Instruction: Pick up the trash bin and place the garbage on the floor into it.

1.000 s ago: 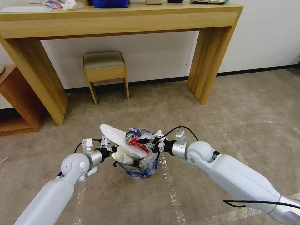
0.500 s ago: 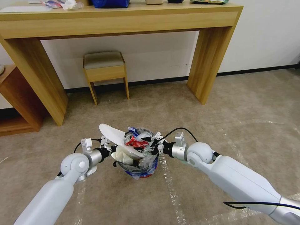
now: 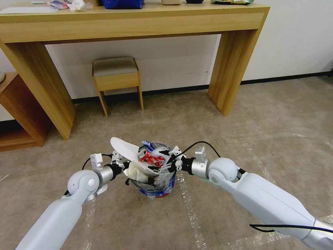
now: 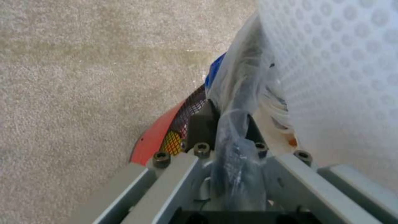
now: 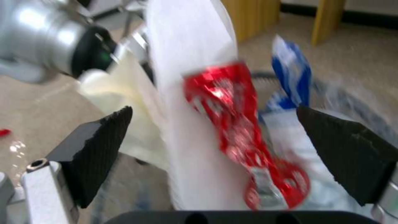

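A carpeted home room: wooden console table (image 3: 138,21), cushioned stool (image 3: 116,74), white wall.

My right gripper (image 5: 215,137) stands wide open, its dark pads (image 5: 97,146) flanking a crushed red can (image 5: 236,130) lying against a white slipper sole (image 5: 191,93), over the trash bin (image 5: 344,102).

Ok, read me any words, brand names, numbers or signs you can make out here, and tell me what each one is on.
No text can be read in these pictures.
Red crushed can on top of the trash bin: white markings, too blurred to read.
Blue and white wrapper in the bin: print too blurred to read.
Items on the wooden table: too small to read.
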{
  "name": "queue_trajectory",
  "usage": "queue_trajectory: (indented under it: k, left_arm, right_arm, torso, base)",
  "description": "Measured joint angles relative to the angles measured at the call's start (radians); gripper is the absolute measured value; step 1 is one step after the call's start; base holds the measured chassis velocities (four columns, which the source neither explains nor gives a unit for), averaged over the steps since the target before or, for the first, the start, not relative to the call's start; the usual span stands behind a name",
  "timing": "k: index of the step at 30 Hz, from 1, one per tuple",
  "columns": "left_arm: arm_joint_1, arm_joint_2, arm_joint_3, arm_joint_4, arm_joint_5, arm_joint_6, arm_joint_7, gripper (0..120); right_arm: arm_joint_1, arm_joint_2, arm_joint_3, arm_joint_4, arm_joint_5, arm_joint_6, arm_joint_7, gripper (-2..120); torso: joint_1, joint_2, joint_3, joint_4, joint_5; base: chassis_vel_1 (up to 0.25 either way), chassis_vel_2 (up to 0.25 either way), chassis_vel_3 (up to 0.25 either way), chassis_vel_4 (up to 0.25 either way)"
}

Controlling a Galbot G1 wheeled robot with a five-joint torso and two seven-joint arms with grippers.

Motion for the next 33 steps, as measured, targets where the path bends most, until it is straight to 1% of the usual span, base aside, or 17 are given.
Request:
queue_trajectory:
  k: [9,11,12,14,15,17,22,27,29,30,32,33]
  left_arm:
    - [-0.016,-0.006,0.008,0.023,0.013,0.000,-0.003,1]
    - [-0.019,-0.009,0.009,0.031,0.010,0.000,-0.010,1]
    - [-0.019,-0.009,0.009,0.031,0.010,0.000,-0.010,1]
    - [-0.021,-0.008,0.011,0.038,0.006,0.000,-0.019,1]
    - [-0.021,-0.008,0.011,0.038,0.006,0.000,-0.019,1]
    - [-0.025,-0.005,0.014,0.040,-0.005,0.002,-0.027,1]
    - [-0.035,-0.004,0.010,0.047,-0.024,0.008,-0.045,1]
    - [-0.044,-0.006,0.005,0.068,-0.030,0.012,-0.046,1]
    - [-0.055,-0.010,0.003,0.099,-0.030,0.012,-0.036,1]
    - [-0.055,-0.010,0.003,0.099,-0.030,0.012,-0.036,1]
    - [-0.077,-0.010,0.006,0.136,-0.030,0.013,-0.024,1]
    - [-0.077,-0.010,0.006,0.136,-0.030,0.013,-0.024,1]
  right_arm:
    - [-0.023,-0.030,0.061,0.069,0.073,0.060,-0.060,100]
    - [-0.048,-0.049,0.104,0.106,0.094,0.078,-0.081,100]
    - [-0.048,-0.049,0.104,0.106,0.094,0.078,-0.081,100]
    - [-0.080,-0.067,0.164,0.138,0.105,0.086,-0.102,100]
    - [-0.080,-0.067,0.164,0.138,0.105,0.086,-0.102,100]
    - [-0.112,-0.087,0.230,0.163,0.117,0.090,-0.116,100]
    - [-0.126,-0.107,0.284,0.173,0.128,0.095,-0.135,100]
    - [-0.130,-0.108,0.329,0.174,0.139,0.099,-0.151,100]
    - [-0.151,-0.112,0.369,0.174,0.143,0.099,-0.155,100]
    - [-0.151,-0.112,0.369,0.174,0.143,0.099,-0.155,100]
    - [-0.190,-0.123,0.406,0.176,0.141,0.100,-0.164,100]
    - [-0.190,-0.123,0.406,0.176,0.141,0.100,-0.164,100]
  torso:
    - [0.000,0.000,0.000,-0.0001,0.0000]
    - [0.000,0.000,0.000,-0.0001,-0.0001]
    - [0.000,0.000,0.000,-0.0001,-0.0001]
    - [0.000,0.000,0.000,-0.0001,0.0000]
    - [0.000,0.000,0.000,-0.0001,0.0000]
    - [0.000,0.000,0.000,-0.0002,0.0000]
    - [0.000,0.000,0.000,-0.0004,0.0001]
    - [0.000,0.000,0.000,0.0000,0.0000]
    - [0.000,0.000,0.000,0.0002,-0.0001]
    - [0.000,0.000,0.000,0.0002,-0.0001]
    - [0.000,0.000,0.000,-0.0001,-0.0001]
    - [0.000,0.000,0.000,-0.0001,-0.0001]
  base:
    - [0.000,0.000,0.000,0.000]
    - [0.000,0.000,0.000,0.000]
    - [0.000,0.000,0.000,0.000]
    - [0.000,0.000,0.000,0.000]
    - [0.000,0.000,0.000,0.000]
    - [0.000,0.000,0.000,0.000]
    - [0.000,0.000,0.000,0.000]
    - [0.000,0.000,0.000,0.000]
    - [0.000,0.000,0.000,0.000]
    - [0.000,0.000,0.000,0.000]
    - [0.000,0.000,0.000,0.000]
    - [0.000,0.000,0.000,0.000]
